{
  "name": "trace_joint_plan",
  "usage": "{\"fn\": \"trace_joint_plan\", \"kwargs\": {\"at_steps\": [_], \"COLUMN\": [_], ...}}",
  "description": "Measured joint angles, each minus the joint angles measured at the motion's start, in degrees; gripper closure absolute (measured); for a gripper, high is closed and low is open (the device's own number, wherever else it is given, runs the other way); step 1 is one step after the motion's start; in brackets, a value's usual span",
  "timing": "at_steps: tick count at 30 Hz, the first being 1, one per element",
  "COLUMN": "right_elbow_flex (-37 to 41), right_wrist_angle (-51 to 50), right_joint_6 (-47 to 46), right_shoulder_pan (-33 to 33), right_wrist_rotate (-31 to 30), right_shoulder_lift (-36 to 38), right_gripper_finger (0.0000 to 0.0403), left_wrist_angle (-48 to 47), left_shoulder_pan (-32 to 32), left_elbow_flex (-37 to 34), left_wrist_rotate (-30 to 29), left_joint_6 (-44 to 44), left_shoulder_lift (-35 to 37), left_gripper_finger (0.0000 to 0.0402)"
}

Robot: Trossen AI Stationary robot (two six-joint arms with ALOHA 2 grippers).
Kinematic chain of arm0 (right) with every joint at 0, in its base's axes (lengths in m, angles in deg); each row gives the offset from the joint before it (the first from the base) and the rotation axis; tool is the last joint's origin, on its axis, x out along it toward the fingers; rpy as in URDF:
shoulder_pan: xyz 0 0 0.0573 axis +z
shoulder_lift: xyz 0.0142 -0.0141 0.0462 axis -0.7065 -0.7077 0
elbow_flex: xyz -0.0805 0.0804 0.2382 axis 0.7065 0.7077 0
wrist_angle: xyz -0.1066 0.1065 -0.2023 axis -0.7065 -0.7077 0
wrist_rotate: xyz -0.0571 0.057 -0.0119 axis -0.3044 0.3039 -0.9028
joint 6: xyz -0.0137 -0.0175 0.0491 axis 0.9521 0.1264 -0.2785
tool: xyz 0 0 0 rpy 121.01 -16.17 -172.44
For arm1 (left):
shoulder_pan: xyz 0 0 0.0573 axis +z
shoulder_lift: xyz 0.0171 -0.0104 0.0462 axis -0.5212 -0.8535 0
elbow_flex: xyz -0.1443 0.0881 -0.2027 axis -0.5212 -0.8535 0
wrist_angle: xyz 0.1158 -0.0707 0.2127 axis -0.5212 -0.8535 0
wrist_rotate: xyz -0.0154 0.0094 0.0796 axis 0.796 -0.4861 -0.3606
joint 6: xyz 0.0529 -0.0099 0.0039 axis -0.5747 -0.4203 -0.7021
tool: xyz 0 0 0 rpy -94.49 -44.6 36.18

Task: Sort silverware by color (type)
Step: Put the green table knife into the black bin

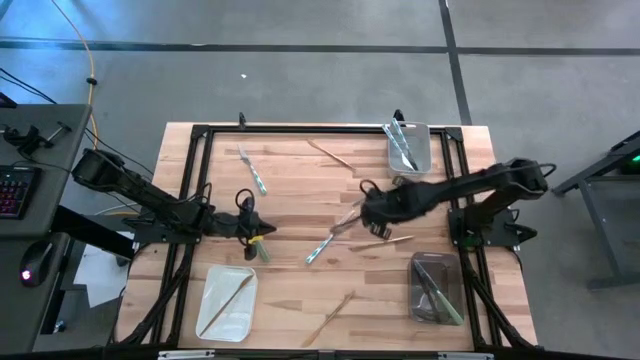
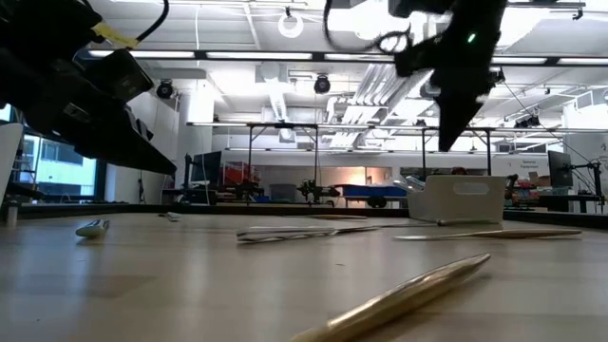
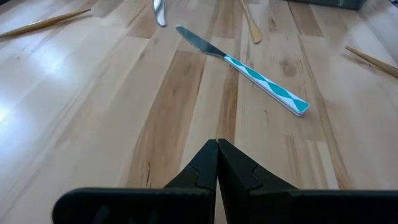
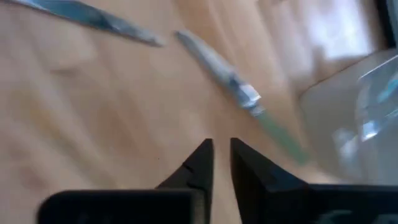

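The piece the next move seems to turn on is the utensil point(image 1: 347, 219) with a silver end, lying loose near the middle of the table point(image 1: 290, 290), just left of the right gripper point(image 1: 366, 210). Its long axis runs on a slant, from near-left to far-right. In the right wrist view it sits straight ahead of the fingers point(image 4: 200, 163), which stand a little apart with nothing between them. That view is too smeared to settle its handle colour. The right arm is clearly the nearer one to it.

A little nearer and further left lies the blue-handled knife point(image 1: 318, 248), on much the same slant, between the two grippers. The left wrist view shows it ahead of the left gripper point(image 1: 250, 228), whose fingers are pressed together and empty. A green-handled piece point(image 1: 261, 249) lies right beside that gripper.

Further out are other loose pieces:
- a gold one point(image 1: 382, 241) just near of the right gripper
- a gold one point(image 1: 330, 318) by the near edge
- a gold one point(image 1: 328, 152) toward the far side
- a blue-handled one point(image 1: 252, 168) at far left

There are three trays. The clear tray point(image 1: 425, 150) at far right holds blue-handled pieces, and the dark tray point(image 1: 416, 300) at near right holds green-handled ones. The white tray point(image 1: 215, 320) at near left holds a single gold piece — so each colour appears to have its own place, and the sort looks partly done.
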Motion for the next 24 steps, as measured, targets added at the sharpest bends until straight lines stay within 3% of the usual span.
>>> {"fn": "trace_joint_plan", "kwargs": {"at_steps": [5,10,24], "right_elbow_flex": [0.0,0.0,0.0], "right_wrist_angle": [2.39,3.11,6.16], "right_joint_6": [16.55,27.93,41.11], "right_shoulder_pan": [-8.7,-15.7,-22.56], "right_wrist_rotate": [1.17,3.37,10.83], "right_shoulder_lift": [-4.8,-9.7,-14.91], "right_gripper_finger": [0.0306,0.0281,0.0279], "left_wrist_angle": [-0.08,-0.13,-0.13], "left_shoulder_pan": [-1.47,-3.19,-5.61], "left_elbow_flex": [0.0,0.0,0.0], "left_wrist_rotate": [0.01,0.0,0.03], "left_joint_6": [0.05,0.05,0.05], "left_shoulder_lift": [0.0,0.0,0.0], "left_gripper_finger": [0.0401,0.0401,0.0401]}}
